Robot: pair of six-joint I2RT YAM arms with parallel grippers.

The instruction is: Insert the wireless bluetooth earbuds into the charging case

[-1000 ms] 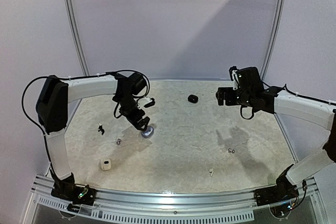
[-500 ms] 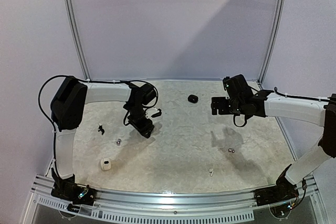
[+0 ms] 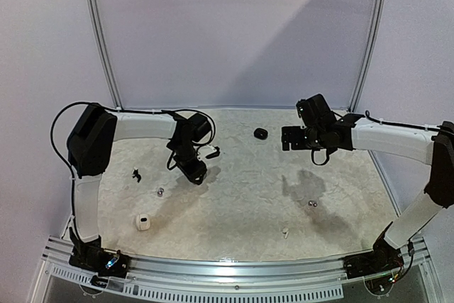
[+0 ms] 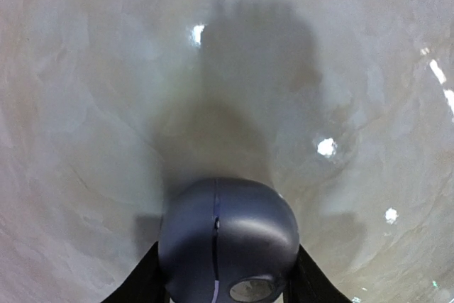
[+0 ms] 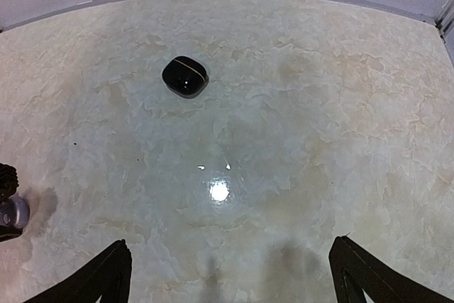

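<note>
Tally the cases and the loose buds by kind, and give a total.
Cases: 3 (black case, grey case, white case)
Buds: 4 (black bud, left silvery bud, right silvery bud, white bud)
Total: 7

Black case [image 3: 260, 133], buds [image 3: 313, 204] on marbled table [image 3: 248, 189]

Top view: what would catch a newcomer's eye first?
Left of centre, the left gripper clasps a rounded grey case. On the right, the right gripper hangs open near a black case at the back. Tiny buds lie scattered on the marbled table.
</note>
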